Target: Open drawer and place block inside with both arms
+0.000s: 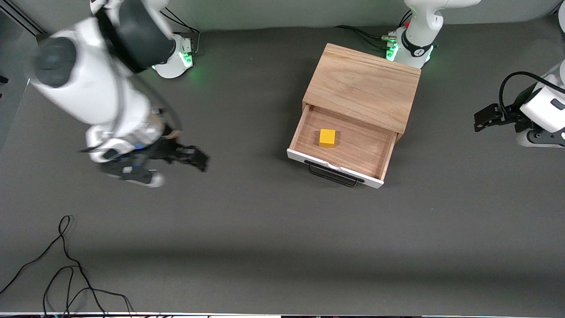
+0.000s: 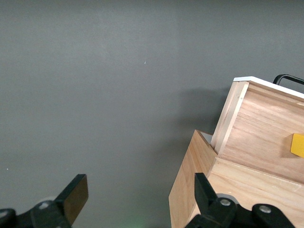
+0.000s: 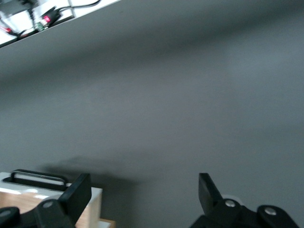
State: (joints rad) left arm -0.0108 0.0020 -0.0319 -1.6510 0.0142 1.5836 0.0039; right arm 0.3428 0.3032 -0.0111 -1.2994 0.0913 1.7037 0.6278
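Note:
The drawer [image 1: 344,145] of the light oak cabinet [image 1: 362,84] stands pulled out, its white front and black wire handle [image 1: 332,175] toward the front camera. The yellow block [image 1: 327,138] lies on the drawer's wooden floor; it also shows in the left wrist view [image 2: 298,145]. My left gripper [image 1: 483,120] is open and empty, over the table beside the cabinet at the left arm's end [image 2: 140,194]. My right gripper [image 1: 197,158] is open and empty, high over the bare table toward the right arm's end [image 3: 142,192]. The right wrist view shows the handle [image 3: 33,176].
Loose black cables [image 1: 66,274] lie on the grey table near the front camera at the right arm's end. The arms' bases [image 1: 176,57] [image 1: 410,44] stand along the table's edge farthest from the front camera.

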